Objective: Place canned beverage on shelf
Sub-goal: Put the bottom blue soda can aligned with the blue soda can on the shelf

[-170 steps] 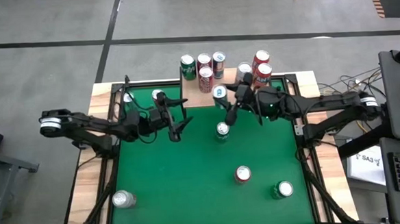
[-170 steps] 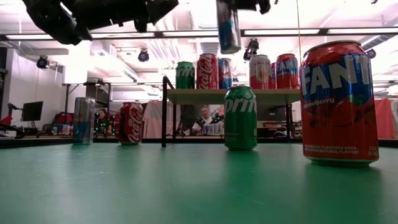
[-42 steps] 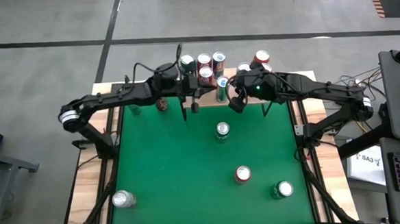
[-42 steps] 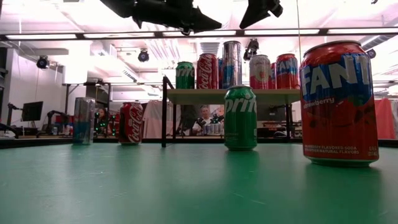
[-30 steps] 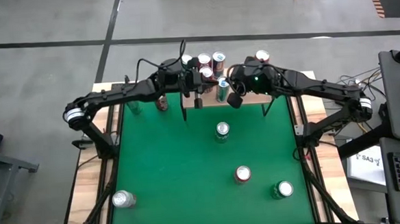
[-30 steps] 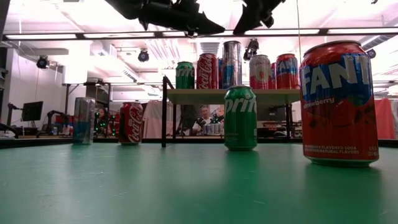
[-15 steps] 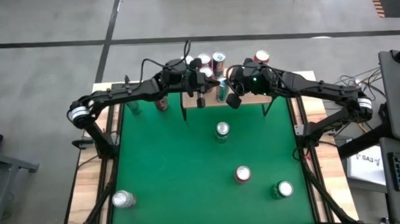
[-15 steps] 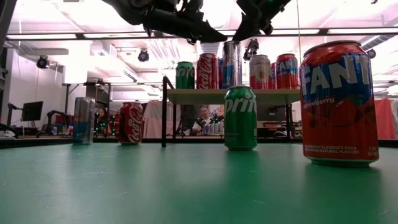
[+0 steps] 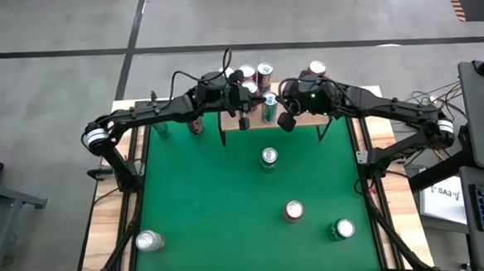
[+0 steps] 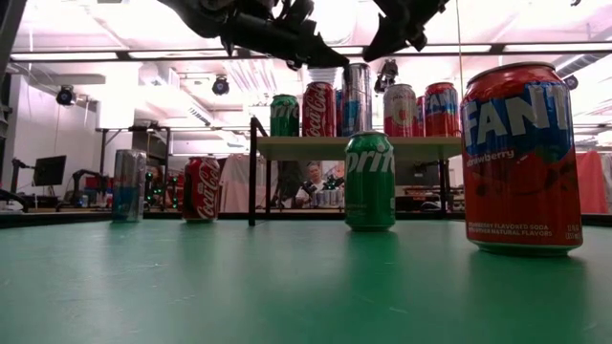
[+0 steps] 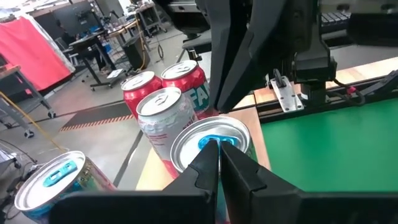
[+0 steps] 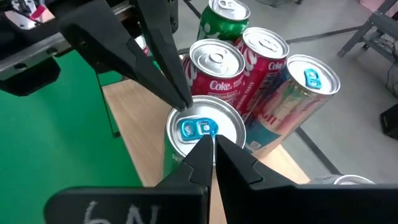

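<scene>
Both closed grippers meet over the tall silver can w/ blue tab (image 12: 202, 130), which stands on the light wooden shelf board on thin black legs (image 10: 354, 146).
Left gripper (image 11: 219, 144) has fingers pressed together, tips right at the can's blue tab; right gripper (image 12: 208, 138) likewise shut, tips at the same lid from the opposite side, holding nothing. Low view shows the can upright on the shelf's front edge, both grippers just above its top; the wrist views show the lid and tab, plus neighbours: red Coke cans (image 12: 217, 71), a green can (image 12: 222, 22) behind them, a pale slim can w/ blue tab (image 12: 303, 93). High view: can plainly visible between the gripper tips. Actual contact w/ the lid can't be told.
</scene>
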Robot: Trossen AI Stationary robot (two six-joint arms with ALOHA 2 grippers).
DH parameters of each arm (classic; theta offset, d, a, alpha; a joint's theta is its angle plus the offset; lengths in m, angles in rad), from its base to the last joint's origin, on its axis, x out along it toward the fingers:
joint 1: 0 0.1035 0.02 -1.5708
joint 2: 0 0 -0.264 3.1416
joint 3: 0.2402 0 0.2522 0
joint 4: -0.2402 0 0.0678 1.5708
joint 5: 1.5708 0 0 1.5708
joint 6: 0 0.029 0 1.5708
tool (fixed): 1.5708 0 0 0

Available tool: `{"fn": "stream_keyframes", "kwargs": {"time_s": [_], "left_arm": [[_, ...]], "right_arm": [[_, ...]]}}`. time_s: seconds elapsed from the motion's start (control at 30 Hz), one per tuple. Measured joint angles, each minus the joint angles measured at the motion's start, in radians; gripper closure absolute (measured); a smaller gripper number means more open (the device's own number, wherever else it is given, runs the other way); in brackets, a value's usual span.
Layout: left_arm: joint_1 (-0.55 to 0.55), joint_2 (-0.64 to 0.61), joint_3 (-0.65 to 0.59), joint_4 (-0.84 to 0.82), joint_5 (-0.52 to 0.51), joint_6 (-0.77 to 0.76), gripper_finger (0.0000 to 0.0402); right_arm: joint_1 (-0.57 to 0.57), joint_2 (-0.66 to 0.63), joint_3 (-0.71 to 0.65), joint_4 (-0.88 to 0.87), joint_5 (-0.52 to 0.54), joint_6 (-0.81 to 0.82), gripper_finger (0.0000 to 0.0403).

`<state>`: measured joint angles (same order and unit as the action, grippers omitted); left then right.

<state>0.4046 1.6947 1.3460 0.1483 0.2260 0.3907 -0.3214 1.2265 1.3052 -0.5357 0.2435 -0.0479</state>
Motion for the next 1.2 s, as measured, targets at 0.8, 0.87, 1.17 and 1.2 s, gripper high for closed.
{"fn": "stream_keyframes", "kwargs": {"time_s": [0.8, 0.87, 1.17, 1.2], "left_arm": [[-0.022, -0.010, 0.000, -0.012, 0.001, -0.039, 0.0401], [-0.022, -0.017, 0.000, -0.018, 0.001, -0.041, 0.0401], [-0.022, -0.136, -0.061, -0.011, 0.041, -0.033, 0.0401], [-0.022, -0.162, -0.083, -0.010, 0.051, -0.033, 0.0401]], "right_arm": [[-0.002, 0.027, -0.006, 0.028, 0.081, -0.046, 0.0394], [-0.002, 0.019, -0.006, 0.042, 0.082, -0.050, 0.0394], [0.050, -0.009, -0.006, 0.052, 0.063, 0.019, 0.0394], [0.061, -0.008, -0.006, 0.052, 0.053, 0.024, 0.0394]]}}
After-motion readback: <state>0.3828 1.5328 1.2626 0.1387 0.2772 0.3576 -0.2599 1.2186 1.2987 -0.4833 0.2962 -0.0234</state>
